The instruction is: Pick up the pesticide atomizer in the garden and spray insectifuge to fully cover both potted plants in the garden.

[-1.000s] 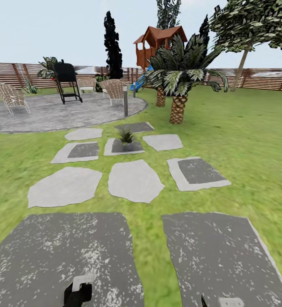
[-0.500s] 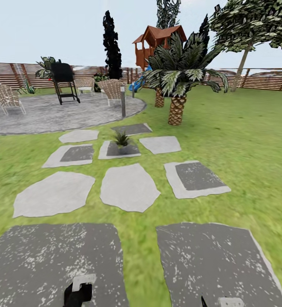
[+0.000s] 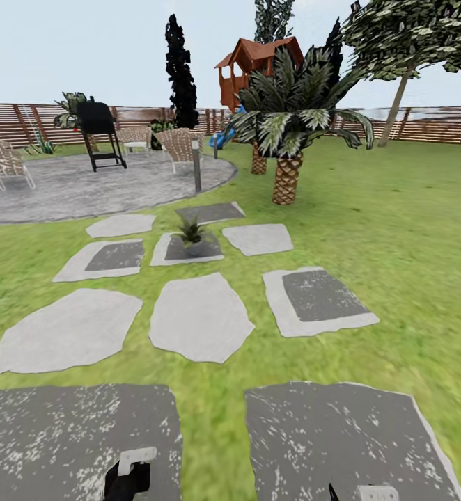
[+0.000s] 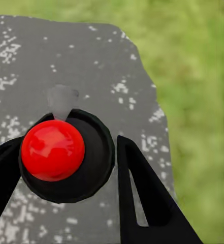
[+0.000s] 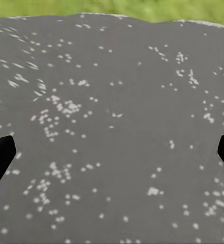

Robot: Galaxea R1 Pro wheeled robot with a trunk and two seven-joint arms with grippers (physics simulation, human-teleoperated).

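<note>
**Grey stones slide closer: base advances toward the first plant**

Compared with a second ago, the whole head view has shifted. The two dark speckled slabs (image 3: 70, 431) sit lower in it, and the pale stepping stones (image 3: 199, 316) and the potted plant (image 3: 191, 232) have drifted down and leftward. This is camera motion, not movement of the objects: the base is rolling forward with a slight veer. The arms hold the same pose throughout.

The left end effector (image 3: 127, 480) hangs over the near slab. In its wrist view, its black fingers (image 4: 137, 193) close around the pesticide atomizer (image 4: 66, 157), seen end-on as a dark round body with a red cap and a pale nozzle. The bottle appears to be gripped. The right end effector (image 5: 112, 152) is spread wide with nothing between its fingers, above the other slab.

By my reading the pick-up is done and the transit to the plants is under way. The visible plant stands on a stone well ahead, and no spraying has begun.

The ground is green lawn (image 3: 397, 229), flat and open. Beyond lie a round grey patio (image 3: 84, 188) with a black grill (image 3: 98, 132), a grey bollard light (image 3: 196, 167), a palm (image 3: 286, 139), a wooden playhouse (image 3: 255, 66) and a slatted brown fence (image 3: 425, 122).
</note>
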